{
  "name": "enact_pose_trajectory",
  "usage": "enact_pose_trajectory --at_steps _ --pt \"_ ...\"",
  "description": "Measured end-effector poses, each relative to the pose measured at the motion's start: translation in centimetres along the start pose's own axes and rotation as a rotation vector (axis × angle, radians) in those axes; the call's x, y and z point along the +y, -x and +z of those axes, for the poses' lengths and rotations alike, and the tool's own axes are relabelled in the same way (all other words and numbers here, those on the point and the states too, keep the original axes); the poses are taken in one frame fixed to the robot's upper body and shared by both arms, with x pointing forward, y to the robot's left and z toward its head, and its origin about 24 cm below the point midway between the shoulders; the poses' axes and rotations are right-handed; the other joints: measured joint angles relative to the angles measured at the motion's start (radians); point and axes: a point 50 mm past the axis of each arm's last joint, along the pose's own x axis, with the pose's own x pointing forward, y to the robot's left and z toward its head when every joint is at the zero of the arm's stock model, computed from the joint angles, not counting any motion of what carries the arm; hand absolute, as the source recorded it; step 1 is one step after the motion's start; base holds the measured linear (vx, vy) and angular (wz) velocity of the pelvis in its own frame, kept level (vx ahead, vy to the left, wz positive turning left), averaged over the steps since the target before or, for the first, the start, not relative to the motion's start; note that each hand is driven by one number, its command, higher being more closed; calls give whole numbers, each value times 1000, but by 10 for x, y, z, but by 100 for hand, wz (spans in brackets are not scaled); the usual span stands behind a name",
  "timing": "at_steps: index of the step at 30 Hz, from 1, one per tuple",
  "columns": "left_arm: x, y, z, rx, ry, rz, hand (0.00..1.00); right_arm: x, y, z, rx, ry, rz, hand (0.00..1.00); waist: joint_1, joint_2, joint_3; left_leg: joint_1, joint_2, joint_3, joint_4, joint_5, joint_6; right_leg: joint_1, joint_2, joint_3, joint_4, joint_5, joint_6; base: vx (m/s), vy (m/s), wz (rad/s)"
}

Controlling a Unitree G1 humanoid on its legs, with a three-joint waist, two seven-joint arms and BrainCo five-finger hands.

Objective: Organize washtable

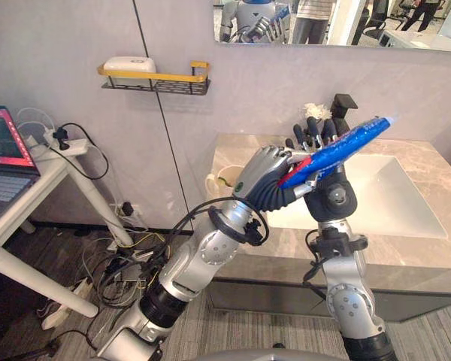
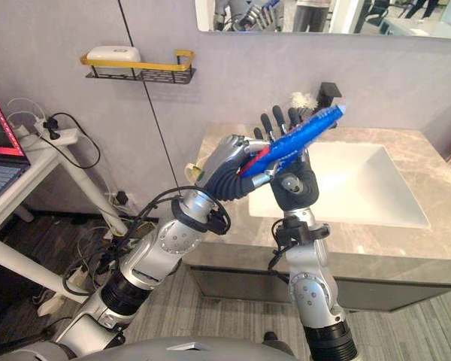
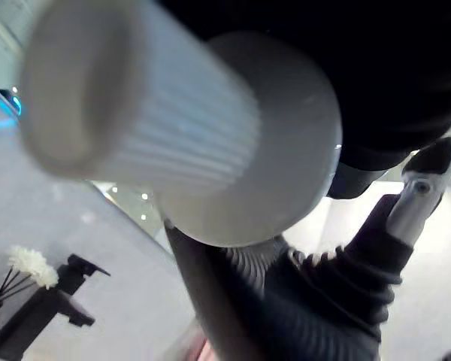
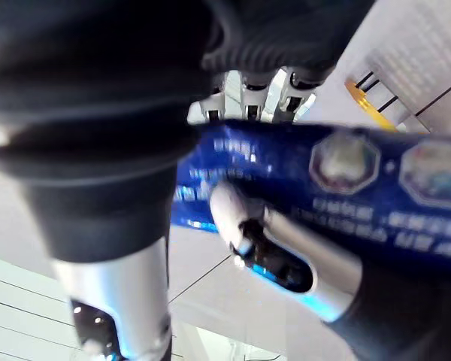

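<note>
A blue toothpaste tube (image 1: 338,147) with a red band near its cap end is held slanting in the air over the left part of the washtable. My left hand (image 1: 263,177) is shut on its lower, cap end; the white ribbed cap (image 3: 173,128) looms very close in the left wrist view. My right hand (image 1: 316,134) stands upright just behind the tube, fingers straight and pointing up. The tube's blue side (image 4: 346,188) runs across this hand's palm, and a thumb (image 4: 244,226) rests against it.
Below lies the marble countertop (image 1: 428,256) with a white sink basin (image 1: 391,195) and a black faucet (image 1: 343,104) at the wall. A cup (image 1: 218,180) stands at the counter's left end. A yellow wall shelf (image 1: 154,77) carries a white box (image 1: 129,65). A desk with a laptop (image 1: 4,150) is far left.
</note>
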Motion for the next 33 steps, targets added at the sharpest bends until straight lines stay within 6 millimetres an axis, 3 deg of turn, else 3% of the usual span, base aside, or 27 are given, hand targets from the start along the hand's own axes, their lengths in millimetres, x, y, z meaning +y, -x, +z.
enact_pose_trajectory --at_steps 11,12,32,33 --pt "-7 0 0 -2 15 -32 100 -3 0 4 -15 13 -18 0 10 0 0 -2 0 12 -1 0 0 -1 1 14 -20 15 2 -2 2 -3" --pt "-7 0 0 -2 15 -35 100 -4 0 4 -17 14 -22 100 12 0 0 -3 0 15 -1 0 1 -1 1 19 -25 19 3 -4 5 -9" --pt "-23 8 0 23 74 -68 100 -9 0 12 -96 11 -87 100 15 -1 0 4 0 21 -17 4 0 0 1 24 -31 20 3 -2 1 -1" --pt "-23 8 -1 23 74 -68 0 -9 0 12 -96 11 -87 100 15 -1 0 4 0 21 -17 4 0 0 1 24 -31 20 3 0 0 0"
